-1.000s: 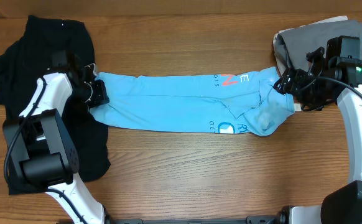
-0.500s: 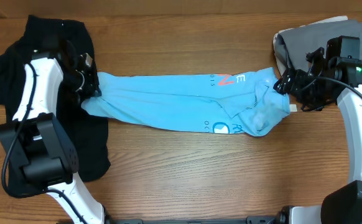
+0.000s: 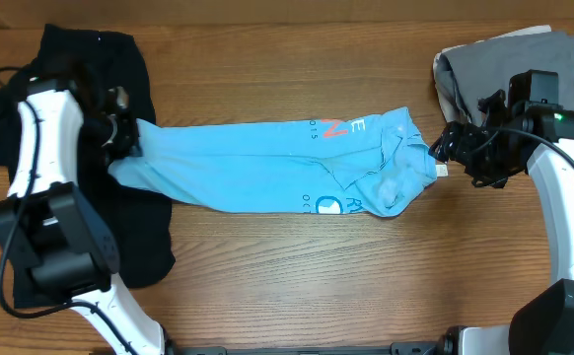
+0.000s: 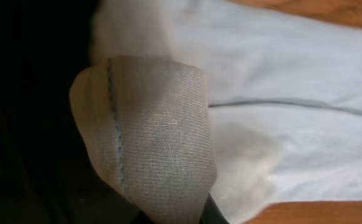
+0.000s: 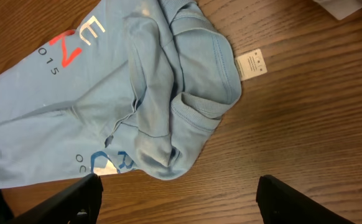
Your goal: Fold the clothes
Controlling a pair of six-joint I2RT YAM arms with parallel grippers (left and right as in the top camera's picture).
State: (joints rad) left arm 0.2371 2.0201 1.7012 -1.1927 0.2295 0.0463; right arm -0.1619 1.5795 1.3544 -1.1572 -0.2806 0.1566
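Observation:
The light blue T-shirt [image 3: 267,163] lies stretched left to right across the table, its lettering facing up. My left gripper [image 3: 124,135] is shut on the shirt's left end, over the black shirt [image 3: 90,59]. In the left wrist view a pinched fold of pale fabric [image 4: 150,137] rises from my left gripper [image 4: 168,219]. My right gripper [image 3: 443,156] hovers open just right of the bunched collar end. In the right wrist view the T-shirt [image 5: 106,106] lies ahead of the right gripper [image 5: 180,202], which holds nothing. Grey pieces [image 3: 509,54] sit stacked at the back right.
The black shirt spreads down the table's left side under my left arm. A white care label [image 5: 250,64] sticks out from the blue collar onto bare wood. The grey stack lies close behind my right arm. Wooden tabletop [image 3: 297,266] shows in front of the T-shirt.
My left gripper has drawn the T-shirt's end leftward and back over the black shirt, sliding the whole shirt left. The right gripper has barely moved, still open.

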